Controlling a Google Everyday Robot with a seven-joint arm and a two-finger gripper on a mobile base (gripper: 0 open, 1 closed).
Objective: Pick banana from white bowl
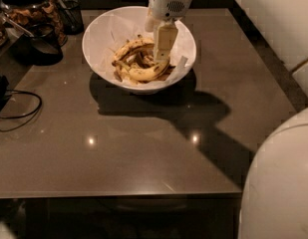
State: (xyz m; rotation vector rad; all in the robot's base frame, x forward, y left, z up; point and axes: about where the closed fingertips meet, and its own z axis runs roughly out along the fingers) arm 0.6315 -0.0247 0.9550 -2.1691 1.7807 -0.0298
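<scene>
The white bowl (98,59) stands at the back middle of the dark table, lined with crumpled white paper. In it lies the curved yellow banana (146,73) with brown speckles, among flat dark-edged peel strips (128,49). My gripper (161,54) reaches down into the bowl from above, its fingertips at the right end of the banana, touching or just above it. The near finger hides the contact.
A dark glass jar (29,9) with snacks and a dark cup (69,14) stand at the back left. A black cable (19,108) lies at the left edge. My white arm body (283,183) fills the lower right.
</scene>
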